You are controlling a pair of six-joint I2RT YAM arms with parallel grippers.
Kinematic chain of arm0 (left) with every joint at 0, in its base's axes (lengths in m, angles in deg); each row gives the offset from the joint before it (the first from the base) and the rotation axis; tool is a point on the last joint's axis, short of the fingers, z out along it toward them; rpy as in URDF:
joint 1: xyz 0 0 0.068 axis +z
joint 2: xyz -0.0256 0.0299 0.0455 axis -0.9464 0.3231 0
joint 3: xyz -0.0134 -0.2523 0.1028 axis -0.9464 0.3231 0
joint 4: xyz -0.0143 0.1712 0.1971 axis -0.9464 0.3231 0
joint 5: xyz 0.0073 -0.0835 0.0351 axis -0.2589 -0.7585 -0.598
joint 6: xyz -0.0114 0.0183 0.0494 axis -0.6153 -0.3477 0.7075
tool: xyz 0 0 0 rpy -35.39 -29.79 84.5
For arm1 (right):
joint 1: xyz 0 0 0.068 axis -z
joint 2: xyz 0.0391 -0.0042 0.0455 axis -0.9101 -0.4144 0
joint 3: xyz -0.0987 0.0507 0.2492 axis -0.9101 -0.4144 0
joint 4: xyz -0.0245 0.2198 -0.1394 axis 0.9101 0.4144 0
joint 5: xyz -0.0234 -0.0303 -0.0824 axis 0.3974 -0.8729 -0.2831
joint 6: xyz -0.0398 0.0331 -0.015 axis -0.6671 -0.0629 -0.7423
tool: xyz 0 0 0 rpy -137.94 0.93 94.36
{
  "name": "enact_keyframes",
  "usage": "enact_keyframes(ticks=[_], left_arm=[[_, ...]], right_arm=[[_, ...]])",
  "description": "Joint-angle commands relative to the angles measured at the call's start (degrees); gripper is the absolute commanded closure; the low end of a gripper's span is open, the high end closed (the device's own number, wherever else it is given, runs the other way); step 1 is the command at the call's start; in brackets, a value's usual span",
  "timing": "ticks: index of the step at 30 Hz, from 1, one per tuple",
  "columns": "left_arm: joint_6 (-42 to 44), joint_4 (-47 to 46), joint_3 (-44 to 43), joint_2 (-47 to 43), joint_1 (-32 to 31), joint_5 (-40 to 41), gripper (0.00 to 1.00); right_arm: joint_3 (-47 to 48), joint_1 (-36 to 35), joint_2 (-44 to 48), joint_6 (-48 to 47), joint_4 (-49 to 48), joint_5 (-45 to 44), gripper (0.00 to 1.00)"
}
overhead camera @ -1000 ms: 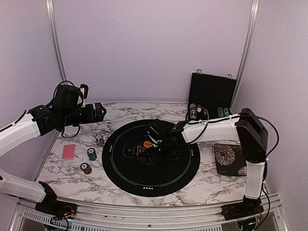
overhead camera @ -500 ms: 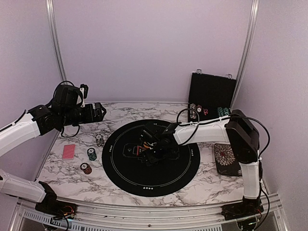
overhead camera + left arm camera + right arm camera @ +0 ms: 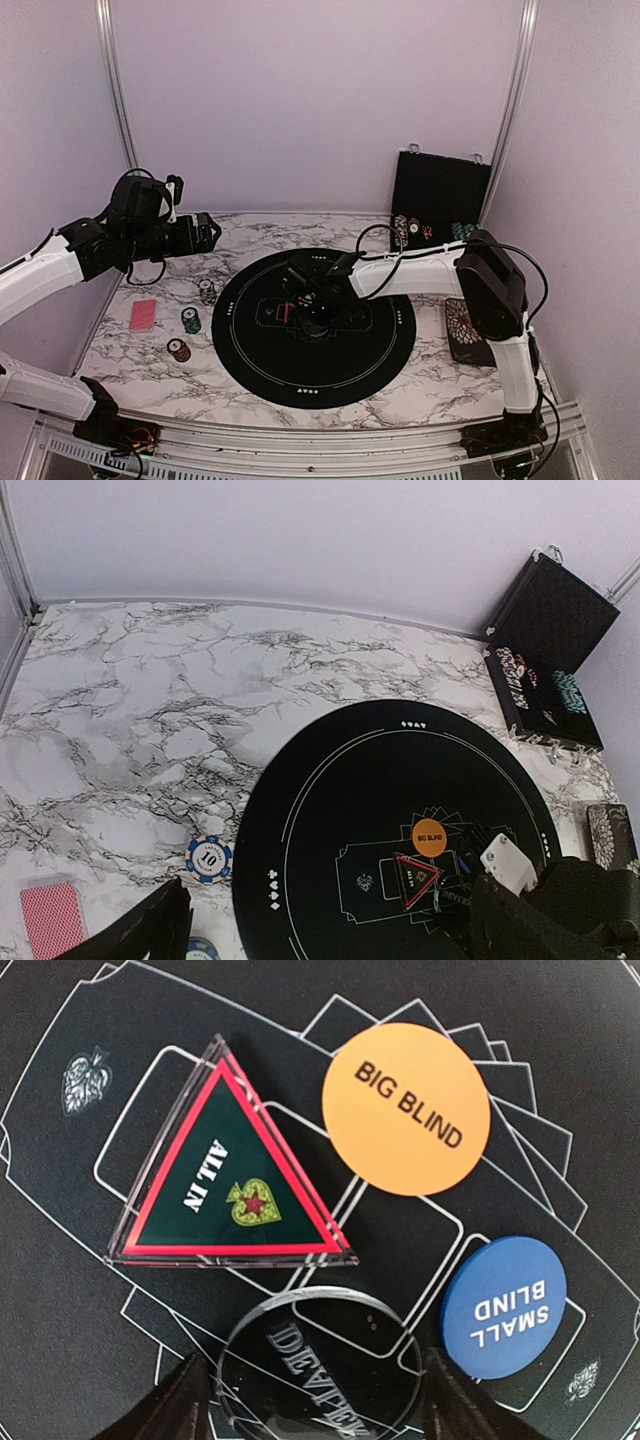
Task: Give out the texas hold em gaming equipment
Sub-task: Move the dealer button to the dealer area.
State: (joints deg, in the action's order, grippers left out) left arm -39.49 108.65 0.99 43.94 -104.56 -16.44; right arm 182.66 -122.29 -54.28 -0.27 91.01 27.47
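On the round black mat [image 3: 300,372] lie a clear DEALER button [image 3: 320,1370], an orange BIG BLIND button [image 3: 406,1108], a blue SMALL BLIND button [image 3: 504,1306] and a triangular ALL IN marker [image 3: 222,1176]. My right gripper [image 3: 322,1405] is low over the mat centre, open, one finger on each side of the DEALER button with a thin gap. The same gripper [image 3: 311,308] hides the buttons from above. My left gripper [image 3: 206,232] hangs open and empty above the table's left side. Chip stacks [image 3: 191,320] and a red-backed card [image 3: 143,315] lie left of the mat.
The black chip case [image 3: 438,200] stands open at the back right with chips inside. A floral black pad [image 3: 466,330] lies right of the mat, partly behind the right arm. A blue-striped chip [image 3: 209,857] sits just off the mat's left edge.
The right arm has swung left across the mat and its gripper has come down around the DEALER button, its fingers narrowing a little. The left arm has not moved.
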Motion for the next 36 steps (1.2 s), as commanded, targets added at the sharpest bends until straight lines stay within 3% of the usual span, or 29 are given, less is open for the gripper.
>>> enact_keyframes(ticks=[1,9,36], left_arm=[[0.05,-0.03,-0.81,-0.34,0.36,-0.51,0.01],[-0.08,-0.02,-0.04,-0.85,0.45,-0.20,0.01],[-0.44,-0.02,0.24,0.58,0.71,-0.69,0.01]], right_arm=[[0.45,-0.34,-1.80,-1.07,1.47,-2.46,0.33],[-1.20,-0.68,-0.60,-2.21,1.45,-1.44,0.40],[-12.37,-12.19,8.76,2.45,2.72,4.55,0.40]])
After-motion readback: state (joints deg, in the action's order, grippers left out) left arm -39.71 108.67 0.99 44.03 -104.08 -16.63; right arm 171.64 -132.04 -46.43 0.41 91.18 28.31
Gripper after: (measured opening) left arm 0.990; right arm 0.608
